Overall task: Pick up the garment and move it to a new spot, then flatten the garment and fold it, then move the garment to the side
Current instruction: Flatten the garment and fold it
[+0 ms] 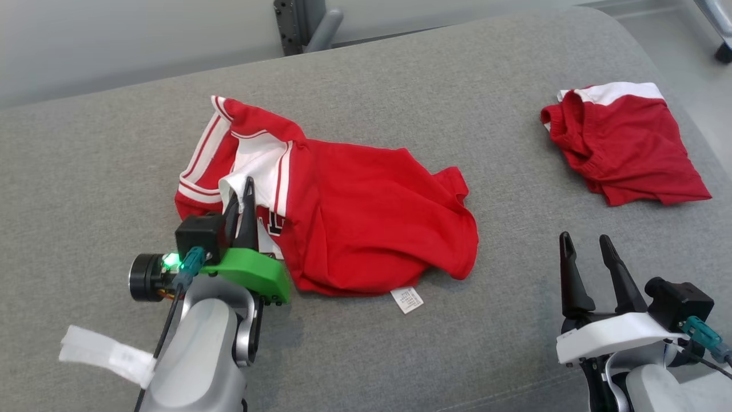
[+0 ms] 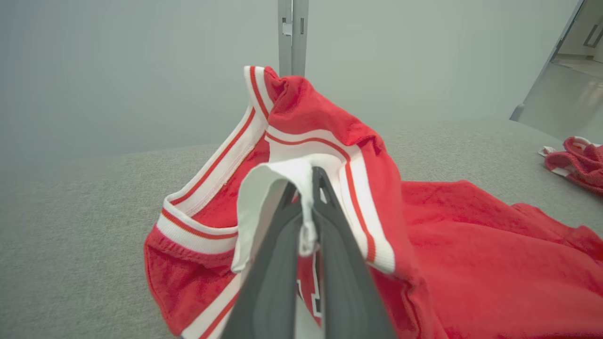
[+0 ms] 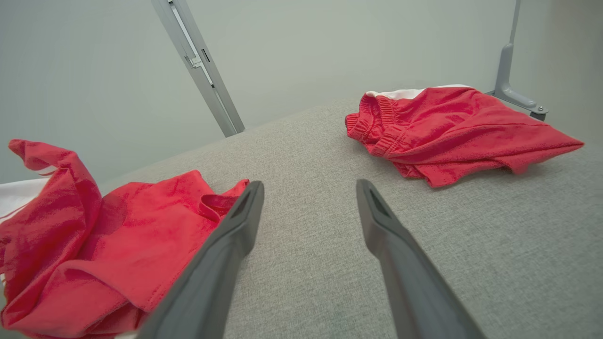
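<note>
The garment (image 1: pixel 366 217) is a red jersey with white and red striped trim, lying crumpled in the middle of the grey cushioned surface. My left gripper (image 1: pixel 245 191) is shut on a white fold of the garment (image 2: pixel 471 254) at its left side; in the left wrist view the white cloth drapes over the closed left gripper (image 2: pixel 308 181). My right gripper (image 1: pixel 583 243) hovers open at the lower right, apart from the garment (image 3: pixel 94 245), with bare grey surface between its fingers. In the right wrist view the right gripper (image 3: pixel 308 188) points between both red pieces.
Another red garment with white trim (image 1: pixel 623 143) lies folded at the far right, also in the right wrist view (image 3: pixel 447 129) and the left wrist view (image 2: pixel 577 162). A white label (image 1: pixel 407 299) sticks out under the jersey. Grey metal posts (image 1: pixel 303 23) stand behind the surface.
</note>
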